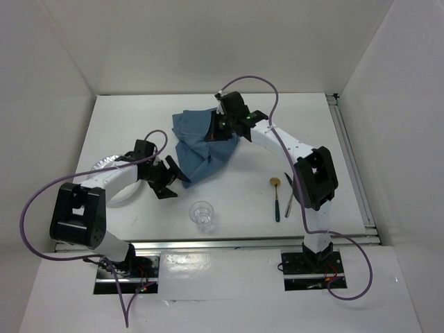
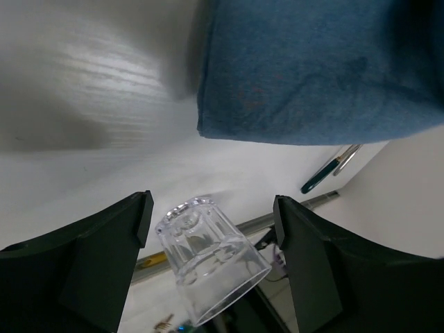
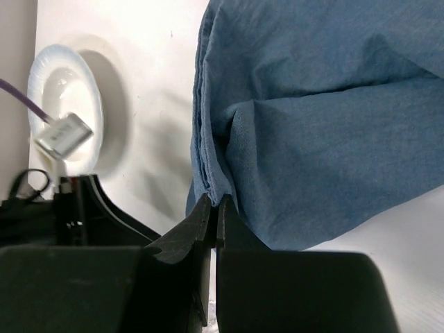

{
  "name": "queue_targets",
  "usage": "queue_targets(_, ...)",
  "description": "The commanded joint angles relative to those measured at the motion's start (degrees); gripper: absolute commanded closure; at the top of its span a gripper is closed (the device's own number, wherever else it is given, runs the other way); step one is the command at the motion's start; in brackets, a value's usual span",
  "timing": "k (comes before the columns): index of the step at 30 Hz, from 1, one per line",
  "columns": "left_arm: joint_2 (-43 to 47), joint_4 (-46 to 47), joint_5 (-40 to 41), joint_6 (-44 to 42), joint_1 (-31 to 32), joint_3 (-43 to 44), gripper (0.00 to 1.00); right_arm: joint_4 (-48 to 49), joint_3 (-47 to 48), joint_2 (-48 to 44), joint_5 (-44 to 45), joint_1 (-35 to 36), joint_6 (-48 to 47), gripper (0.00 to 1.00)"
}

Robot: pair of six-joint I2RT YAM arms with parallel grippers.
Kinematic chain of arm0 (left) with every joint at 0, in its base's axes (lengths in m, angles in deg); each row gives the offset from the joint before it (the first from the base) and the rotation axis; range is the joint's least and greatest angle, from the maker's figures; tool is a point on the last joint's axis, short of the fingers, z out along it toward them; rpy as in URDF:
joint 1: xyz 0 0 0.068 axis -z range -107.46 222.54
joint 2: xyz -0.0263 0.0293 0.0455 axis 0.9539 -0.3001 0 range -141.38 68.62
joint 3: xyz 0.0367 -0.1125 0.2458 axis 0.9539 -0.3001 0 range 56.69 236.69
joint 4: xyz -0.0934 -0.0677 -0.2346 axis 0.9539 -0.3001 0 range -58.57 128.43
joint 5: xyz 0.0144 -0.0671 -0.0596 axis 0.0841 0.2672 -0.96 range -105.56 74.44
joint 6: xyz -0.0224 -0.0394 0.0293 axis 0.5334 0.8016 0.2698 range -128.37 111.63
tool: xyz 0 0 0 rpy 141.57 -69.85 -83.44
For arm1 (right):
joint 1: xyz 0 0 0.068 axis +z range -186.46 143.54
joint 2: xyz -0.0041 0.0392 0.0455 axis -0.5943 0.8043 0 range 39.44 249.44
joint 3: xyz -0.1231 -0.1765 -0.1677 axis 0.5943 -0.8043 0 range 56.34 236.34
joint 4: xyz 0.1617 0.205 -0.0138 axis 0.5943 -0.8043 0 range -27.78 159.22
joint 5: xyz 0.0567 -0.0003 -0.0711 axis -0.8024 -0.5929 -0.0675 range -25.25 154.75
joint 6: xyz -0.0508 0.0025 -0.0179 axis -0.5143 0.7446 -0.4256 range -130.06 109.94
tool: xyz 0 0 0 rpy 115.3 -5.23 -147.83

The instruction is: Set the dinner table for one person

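Note:
The white dinner table (image 1: 132,121) carries a crumpled blue cloth placemat (image 1: 205,147). My right gripper (image 1: 223,126) is shut on a folded edge of the placemat (image 3: 326,118) and holds it bunched up; its jaws (image 3: 216,202) pinch the hem. My left gripper (image 1: 173,177) is open and empty at the placemat's near-left corner, not touching it. In the left wrist view the placemat (image 2: 312,69) hangs above the open gripper (image 2: 211,215), and a clear glass (image 2: 208,260) shows beyond the fingers. The glass (image 1: 202,215) stands upright near the front rail.
A white plate (image 1: 104,166) lies at the left, partly under my left arm, and shows in the right wrist view (image 3: 59,76). A gold-headed spoon (image 1: 275,184) and green-handled cutlery (image 1: 278,207) lie at the right front. A metal rail (image 1: 250,243) runs along the near edge.

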State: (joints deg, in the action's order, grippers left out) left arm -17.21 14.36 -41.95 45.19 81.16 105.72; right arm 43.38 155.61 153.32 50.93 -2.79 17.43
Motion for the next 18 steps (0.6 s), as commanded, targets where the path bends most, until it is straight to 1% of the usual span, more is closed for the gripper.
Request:
queue_targets(1,-0.5,5.9,-3.8,8.9,1.7,-2.4,0.12,3.6,-0.5,-3.8,-1.6,-0.6,1.5,1.0)
queue_targets(3,-0.5,8.2,-3.1,13.0,2.3,-4.0,0.1,3.6,-0.5,-3.8,-2.2,-0.6,1.5,1.0)
queue_targets(5,-1.5,11.3,-3.1,14.6,2.3,-4.7,0.09,4.2,-1.1,-3.8,-2.2,-0.6,2.0,1.0)
queue_targets(6,-2.2,11.3,-2.2,15.2,2.3,-4.7,0.08,4.2,-1.1,-3.8,-2.2,-1.1,2.0,1.0)
queue_targets(9,-3.6,11.3,-0.7,15.9,2.3,-4.2,0.08,4.2,-1.1,-3.8,-2.7,-1.2,2.0,1.0)
queue_targets(10,-3.6,11.3,0.6,17.5,2.3,-4.2,0.08,4.2,-1.1,-3.8,-2.7,-1.2,2.0,1.0)
queue_targets(15,0.2,14.2,2.0,23.6,2.3,-8.9,0.09,4.2,-1.1,-3.8,-3.2,-1.7,2.0,1.0)
queue_targets(18,2.6,19.7,2.5,30.8,1.7,-13.2,0.09,3.7,-1.1,-3.8,-3.7,-1.7,1.5,1.0)
